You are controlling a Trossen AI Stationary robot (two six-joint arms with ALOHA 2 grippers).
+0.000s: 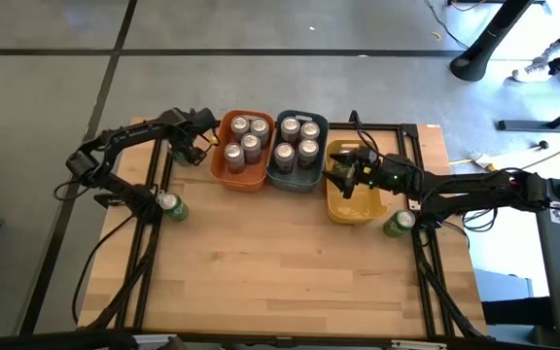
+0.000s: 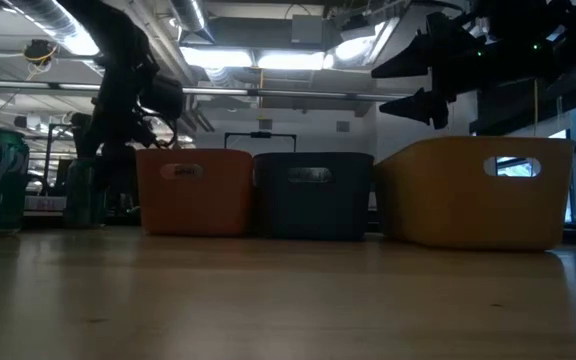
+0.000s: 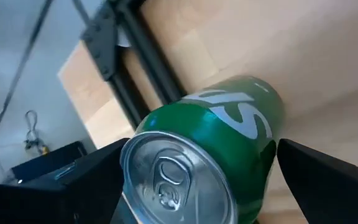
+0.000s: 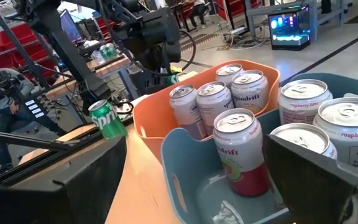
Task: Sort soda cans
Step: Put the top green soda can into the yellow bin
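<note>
The wooden desk [image 1: 280, 262] carries three bins in a row at its far side: an orange bin [image 1: 242, 152], a grey-blue bin [image 1: 297, 153] and a yellow bin [image 1: 354, 190], the first two each packed with upright soda cans [image 1: 249, 137]. The left arm reaches in from the desk's left edge and bends back toward the orange bin, its left claw [image 1: 187, 148] hanging just beside that bin's left wall; the fingers stand wide apart on either side of a green can [image 3: 219, 158] in the wrist view, not pressing it. The right arm stretches in from the right, its right claw [image 1: 343, 171] poised over the yellow bin with fingers spread wide and nothing between them, facing the cans in the grey-blue bin. Another green can [image 1: 171, 205] stands near the left edge, and one more [image 1: 398, 224] stands just outside the yellow bin by the right arm. Beyond the desk lies grey floor and a workshop room.
</note>
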